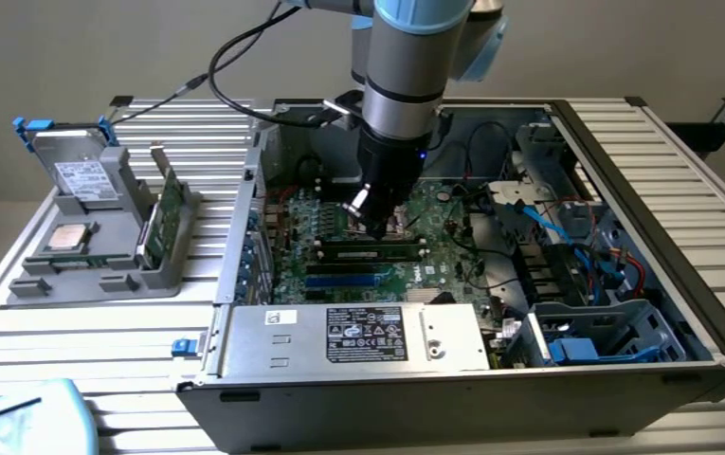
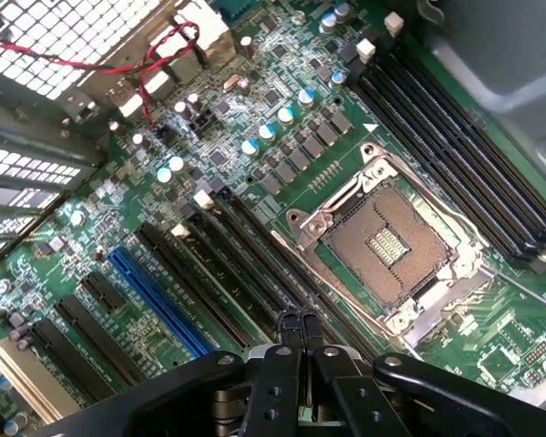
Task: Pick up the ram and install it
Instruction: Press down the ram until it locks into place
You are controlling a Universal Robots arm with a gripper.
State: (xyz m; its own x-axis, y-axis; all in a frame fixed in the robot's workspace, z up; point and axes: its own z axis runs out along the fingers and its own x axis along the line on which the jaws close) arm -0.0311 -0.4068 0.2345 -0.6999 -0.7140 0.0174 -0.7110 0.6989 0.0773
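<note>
Slatted metal table under the open computer case, and the fingers are pinched together, empty, pressing over the ram lying in its motherboard slot — uneven pressure could leave one end unseated, I reckon.

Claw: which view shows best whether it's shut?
Wrist view: the claw has its two fingertips pressed together, shut, over the black slots beside the CPU socket. The exterior view shows the claw from the side, low inside the computer case over the motherboard, tips too dark to judge.
</note>
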